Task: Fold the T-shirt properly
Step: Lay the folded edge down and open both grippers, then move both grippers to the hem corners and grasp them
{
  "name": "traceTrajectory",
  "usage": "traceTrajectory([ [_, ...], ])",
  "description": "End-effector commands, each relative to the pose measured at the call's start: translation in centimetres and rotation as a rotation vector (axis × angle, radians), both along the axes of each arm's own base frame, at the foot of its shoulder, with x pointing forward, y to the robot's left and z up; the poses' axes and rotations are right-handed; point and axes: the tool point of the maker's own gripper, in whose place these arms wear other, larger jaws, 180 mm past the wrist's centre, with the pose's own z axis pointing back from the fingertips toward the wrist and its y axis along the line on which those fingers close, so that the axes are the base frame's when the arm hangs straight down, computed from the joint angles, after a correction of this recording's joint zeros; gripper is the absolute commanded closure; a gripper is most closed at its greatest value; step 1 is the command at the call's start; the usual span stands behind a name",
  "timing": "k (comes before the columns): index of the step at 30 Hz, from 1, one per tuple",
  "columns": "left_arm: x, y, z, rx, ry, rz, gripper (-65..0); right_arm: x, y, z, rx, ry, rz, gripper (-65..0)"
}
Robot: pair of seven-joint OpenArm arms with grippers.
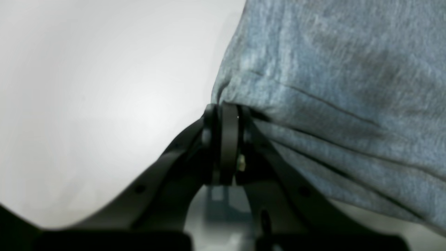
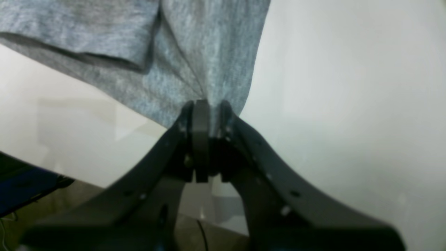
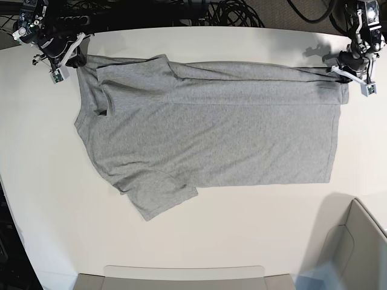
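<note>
The heather-grey T-shirt (image 3: 211,133) lies spread on the white table, plain side up, its top edge pulled taut between both arms. In the base view my left gripper (image 3: 342,74) holds the shirt's far right corner, by the hem. The left wrist view shows the left gripper (image 1: 226,109) shut on bunched T-shirt (image 1: 334,87) fabric. At the far left my right gripper (image 3: 77,59) grips the shoulder corner. Seen from the right wrist, the right gripper (image 2: 209,106) pinches a fold of the T-shirt (image 2: 195,59). One sleeve (image 3: 160,196) lies flat at the lower left.
A white table (image 3: 242,229) carries the shirt. A grey bin (image 3: 351,254) stands at the front right corner and a tray edge (image 3: 181,275) runs along the front. Black cables (image 3: 199,12) lie behind the table's far edge.
</note>
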Motion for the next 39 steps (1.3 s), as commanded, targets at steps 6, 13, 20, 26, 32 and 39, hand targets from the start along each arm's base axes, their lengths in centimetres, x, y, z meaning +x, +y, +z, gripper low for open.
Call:
traceTrajectory([
  [6,-2.2,-2.6,1.0,-0.045,0.134,-0.056,0.0,-1.1,-0.8,1.2,-0.049,0.034,0.018,0.0],
  [13,0.4,-3.3,5.1,-0.033,0.059,-0.087,-14.9,-0.4,-1.9,5.0,-0.155,-0.019,0.056,-13.8],
  [20,0.6,-3.2,5.3,-0.029,0.057,-0.089,-14.3,0.4,-2.0,5.8,-0.175,-0.044,0.055,-17.5],
  [26,1.2,-2.1,7.4,0.008,0.004,-0.073,-14.3,0.8,-2.5,7.6,-0.207,-0.095,0.033,-17.3],
  [32,1.6,-0.4,10.0,0.061,-0.042,-0.047,-14.3,1.6,-4.5,10.0,-0.249,-0.179,-0.054,-17.3],
  [39,6.7,-3.4,10.5,0.013,-0.139,-0.125,-14.3,11.4,-3.9,14.0,-0.232,-0.408,-0.039,-17.3],
])
